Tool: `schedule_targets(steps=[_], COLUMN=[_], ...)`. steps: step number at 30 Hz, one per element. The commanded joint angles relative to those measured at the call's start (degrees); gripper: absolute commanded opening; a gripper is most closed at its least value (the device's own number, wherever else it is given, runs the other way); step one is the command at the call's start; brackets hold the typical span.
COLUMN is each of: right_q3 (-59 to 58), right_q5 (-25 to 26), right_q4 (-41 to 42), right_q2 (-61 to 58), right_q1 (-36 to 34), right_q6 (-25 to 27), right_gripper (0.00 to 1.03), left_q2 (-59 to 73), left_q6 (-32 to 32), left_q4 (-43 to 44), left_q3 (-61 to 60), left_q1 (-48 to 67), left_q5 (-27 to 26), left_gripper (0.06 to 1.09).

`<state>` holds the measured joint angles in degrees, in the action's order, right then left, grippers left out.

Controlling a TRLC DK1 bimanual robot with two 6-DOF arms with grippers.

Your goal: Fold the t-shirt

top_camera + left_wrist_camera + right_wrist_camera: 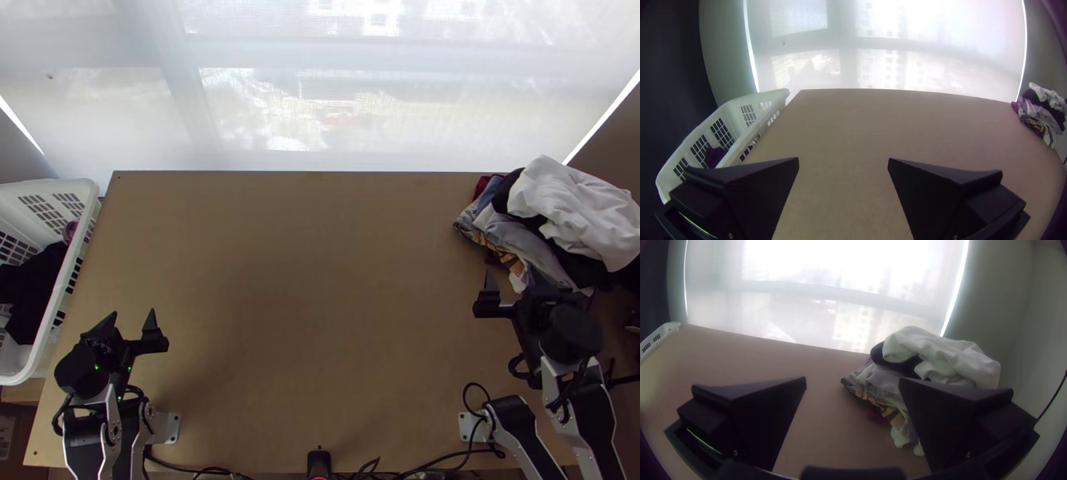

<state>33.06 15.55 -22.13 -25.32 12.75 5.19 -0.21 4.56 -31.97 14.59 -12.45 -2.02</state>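
Lying bunched on top of the heap at the far right corner of the table, a white cloth is seen; whether it is the t-shirt cannot be told from its folds, nor can any other piece in the heap be named as such. Beneath it a black cloth is partly covered, and lower down a grey cloth and a patterned cloth with orange patches are crumpled together, with a bit of dark red cloth showing at the far side. The right gripper is held at the heap's near side, its fingers parted wide; in the right wrist view part of the heap is hidden behind one of them, and whether they are touched by the cloth cannot be told. The left gripper is held over the table's near left part, well apart from the heap, its fingers also spread, with bare wood seen between them in the left wrist view. Beside the table's left edge a white basket is placed, and in it dark cloth is bunched. Along the near edge cables are strung, and a small black device is set near the middle. Beyond the far edge a window is covered by a pale sheer blind.
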Motion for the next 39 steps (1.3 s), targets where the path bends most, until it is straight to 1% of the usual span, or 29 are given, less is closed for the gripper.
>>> schedule_targets(steps=[1,3,4,7,8,10,12,14,15,21,24,26,30,34,39], right_q3=[20.38,24.25,25.56,25.92,26.09,26.36,26.44,26.27,26.00,25.12,24.69,24.33,24.07,24.33,24.25], right_q5=[2.55,2.55,2.55,1.76,1.50,1.50,1.50,1.59,1.50,1.50,1.59,1.59,1.59,1.68,1.68], right_q4=[-14.96,-19.53,-21.20,-21.38,-21.38,-21.46,-21.64,-21.73,-21.73,-21.99,-22.34,-22.52,-23.66,-24.63,-26.47], right_q2=[-19.94,-24.95,-26.97,-28.12,-28.12,-28.47,-28.47,-28.47,-28.47,-28.03,-27.59,-27.15,-26.71,-26.45,-25.83], right_q1=[3.77,6.41,6.58,5.35,5.00,4.56,4.30,4.12,4.03,2.98,2.63,2.45,2.45,2.45,2.45], right_q6=[-4.66,-5.54,-5.98,-7.21,-7.30,-7.04,-6.60,-6.33,-6.25,-5.89,-5.45,-5.28,-5.28,-4.49,-3.52], right_gripper=[0.98,0.98,0.98,0.98,0.98,0.98,0.98,0.98,0.98,0.98,0.98,0.98,0.98,0.98,0.98], left_q2=[0.03,0.12,0.12,2.67,6.10,18.23,34.40,46.53,50.74,67.88,74.56,78.69,88.36,99.70,114.29], left_q6=[-0.16,-1.22,-0.87,-1.31,-2.10,-5.08,-7.63,-9.48,-9.92,-10.62,-10.62,-11.76,-8.95,-8.86,-8.34], left_q4=[0.06,0.15,0.41,2.08,2.87,2.43,-2.66,-7.06,-7.85,-7.15,-8.46,-8.55,-9.34,-8.90,-7.06], left_q3=[0.09,0.09,0.62,4.39,6.06,12.13,21.09,29.80,33.05,48.25,53.26,56.16,66.62,77.08,85.78], left_q1=[3.31,3.39,3.39,3.31,3.48,3.39,3.39,2.69,1.55,-8.47,-14.18,-18.93,-24.99,-30.62,-35.54], left_q5=[4.04,4.75,5.01,5.27,5.36,5.36,5.36,5.45,5.54,5.63,5.54,5.27,3.78,4.13,4.22], left_gripper=[1.03,1.03,1.03,1.03,1.03,1.03,1.03,1.03,1.03,1.04,1.04,1.03,1.03,1.03,1.04])
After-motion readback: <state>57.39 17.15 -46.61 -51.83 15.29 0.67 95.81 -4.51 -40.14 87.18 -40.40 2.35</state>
